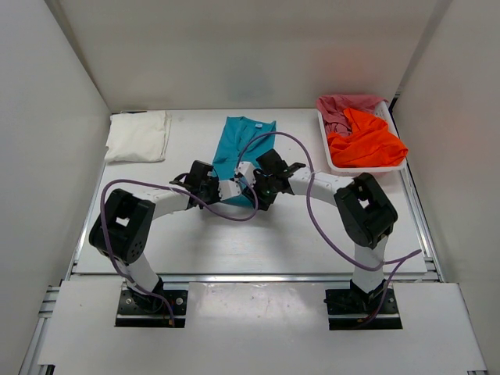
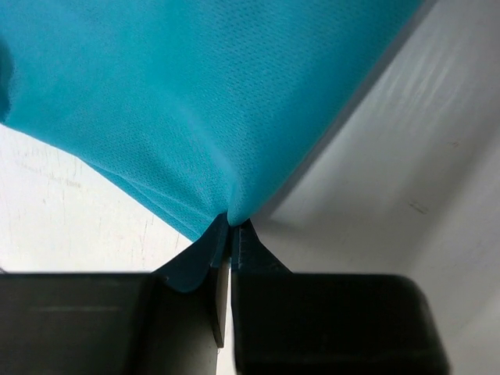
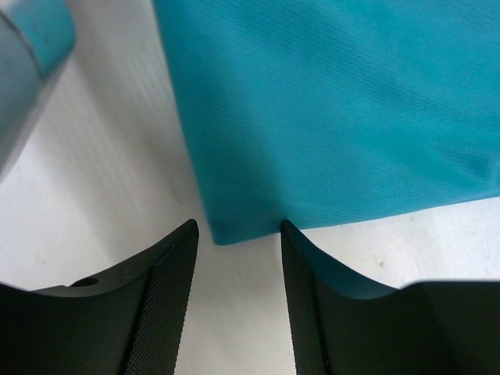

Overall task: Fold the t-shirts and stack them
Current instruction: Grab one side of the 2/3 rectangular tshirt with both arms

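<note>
At table's far left: white shirt (image 1: 138,135), apparently folded, lying alone. Centre: teal shirt (image 1: 246,144), a long strip, part-folded; left gripper (image 2: 231,234) clenched on its near edge, right gripper (image 3: 238,234) gaping astride a corner, grasping nothing. In basket (image 1: 322,141), right: orange shirt (image 1: 367,144) and red shirt (image 1: 344,105), crumpled, unfolded. No stack yet.

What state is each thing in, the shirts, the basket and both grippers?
Teal shirt: partly folded, near edge pinched.
White shirt: folded.
Orange shirt: crumpled in basket.
Pink shirt: crumpled in basket.
Basket: holding two shirts.
Left gripper: shut on teal shirt.
Right gripper: open at teal shirt's corner.
</note>
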`<state>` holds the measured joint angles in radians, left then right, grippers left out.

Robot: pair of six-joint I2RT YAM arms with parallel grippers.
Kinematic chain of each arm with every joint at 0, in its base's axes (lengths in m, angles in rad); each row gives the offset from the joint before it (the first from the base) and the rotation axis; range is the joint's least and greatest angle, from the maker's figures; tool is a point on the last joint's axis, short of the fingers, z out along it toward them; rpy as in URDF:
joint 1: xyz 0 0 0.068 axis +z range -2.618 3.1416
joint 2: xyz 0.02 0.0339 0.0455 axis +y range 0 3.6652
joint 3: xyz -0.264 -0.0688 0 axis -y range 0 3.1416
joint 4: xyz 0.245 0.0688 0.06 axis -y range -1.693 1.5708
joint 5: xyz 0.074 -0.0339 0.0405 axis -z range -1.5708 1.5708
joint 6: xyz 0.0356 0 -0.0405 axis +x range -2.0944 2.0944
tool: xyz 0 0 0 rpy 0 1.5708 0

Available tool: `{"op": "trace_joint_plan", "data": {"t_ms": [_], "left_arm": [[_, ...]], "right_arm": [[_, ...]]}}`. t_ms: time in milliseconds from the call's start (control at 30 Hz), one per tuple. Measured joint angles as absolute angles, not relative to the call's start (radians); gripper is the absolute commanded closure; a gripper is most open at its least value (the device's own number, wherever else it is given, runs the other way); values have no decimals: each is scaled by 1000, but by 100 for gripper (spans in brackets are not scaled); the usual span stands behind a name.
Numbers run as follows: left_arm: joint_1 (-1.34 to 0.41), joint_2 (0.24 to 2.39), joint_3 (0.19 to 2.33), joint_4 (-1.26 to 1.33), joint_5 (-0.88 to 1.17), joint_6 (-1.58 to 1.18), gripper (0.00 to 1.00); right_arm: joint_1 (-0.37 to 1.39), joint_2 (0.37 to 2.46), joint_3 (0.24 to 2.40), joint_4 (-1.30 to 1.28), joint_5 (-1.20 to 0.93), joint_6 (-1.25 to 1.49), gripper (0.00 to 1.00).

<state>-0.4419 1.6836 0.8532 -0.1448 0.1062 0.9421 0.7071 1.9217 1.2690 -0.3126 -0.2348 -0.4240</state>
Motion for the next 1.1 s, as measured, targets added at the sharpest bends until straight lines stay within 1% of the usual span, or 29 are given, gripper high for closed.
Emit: {"op": "trace_joint_plan", "data": {"t_ms": [33, 200, 333, 500, 533, 700, 867, 1100], "left_arm": [[-439, 1684, 853, -146, 105, 941, 100], [-431, 1683, 852, -147, 67, 932, 100], [-431, 1682, 850, -146, 51, 926, 100], [-432, 1679, 848, -146, 41, 908, 100], [-431, 1679, 848, -147, 41, 900, 100], [-429, 1667, 857, -181, 112, 812, 100], [-405, 1636, 859, -240, 176, 722, 100], [-366, 1631, 914, -330, 256, 548, 100]], "right_arm": [[709, 1923, 1269, -305, -221, -420, 52], [717, 1939, 1269, -260, -177, -398, 52], [720, 1945, 1269, -252, -173, -383, 44], [715, 1944, 1267, -253, -161, -343, 41], [710, 1940, 1264, -253, -159, -329, 39], [672, 1850, 1166, -218, -161, -234, 34], [675, 1709, 1055, -123, -165, -171, 33], [719, 1691, 993, 6, -212, -224, 34]]}}
